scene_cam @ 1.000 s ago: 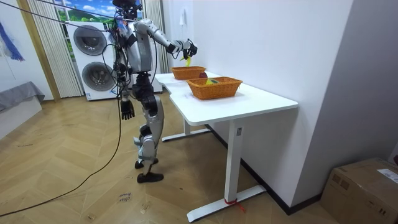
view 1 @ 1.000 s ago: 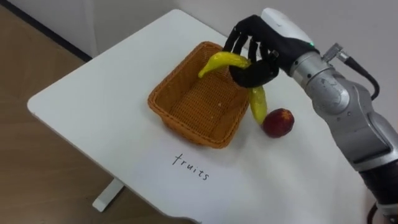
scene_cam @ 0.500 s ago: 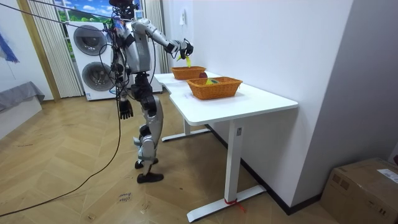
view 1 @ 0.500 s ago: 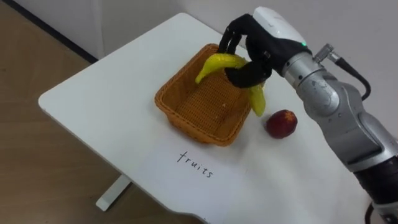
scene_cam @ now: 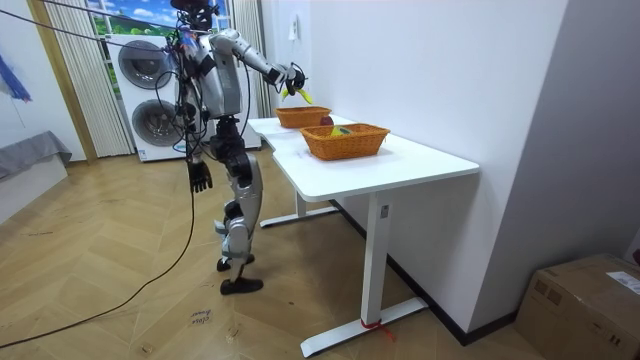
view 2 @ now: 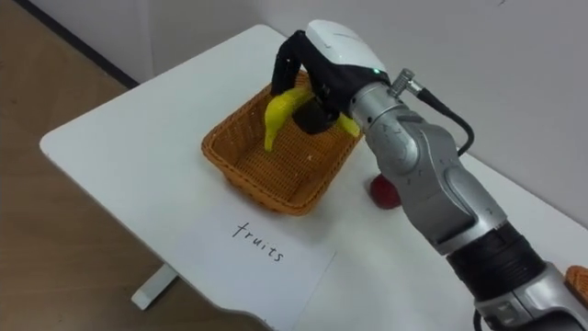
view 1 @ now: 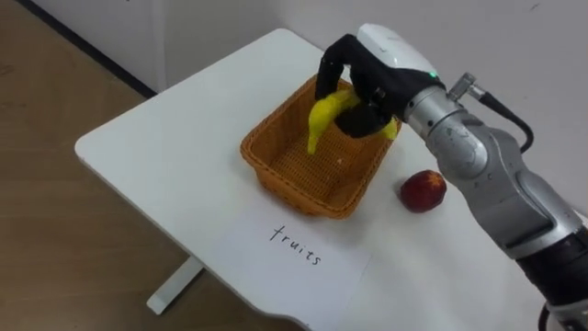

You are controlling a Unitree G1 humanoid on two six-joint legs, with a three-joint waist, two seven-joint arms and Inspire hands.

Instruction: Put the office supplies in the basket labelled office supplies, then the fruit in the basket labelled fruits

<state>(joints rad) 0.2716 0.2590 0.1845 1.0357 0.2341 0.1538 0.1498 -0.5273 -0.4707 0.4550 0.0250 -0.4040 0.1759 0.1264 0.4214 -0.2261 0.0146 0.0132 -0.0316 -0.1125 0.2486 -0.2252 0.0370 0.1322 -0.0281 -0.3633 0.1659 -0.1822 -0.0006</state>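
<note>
left eye view, upper centre: the robot's right hand (view 1: pixel 360 75), black-fingered with a white back, is curled round a yellow banana (view 1: pixel 322 114) and grips it over the open top of a rectangular orange-brown wicker basket (view 1: pixel 276 158). one end of the banana points down into the basket; the other juts out past the hand toward the right of the frame. right of the basket, clear of its wall, a round red fruit (view 1: pixel 423 190) lies on the white table (view 1: pixel 156 138). below the basket, lower centre, a white paper sheet with a handwritten word (view 1: pixel 296 250) lies flat on the table. room view, upper left: the robot stands at the far end of the table, right arm stretched over the far basket; its left hand (scene_cam: pixel 201 177) hangs by its thigh, finger state not discernible. a second wicker basket (scene_cam: pixel 345 141) stands nearer on the same table.
</note>
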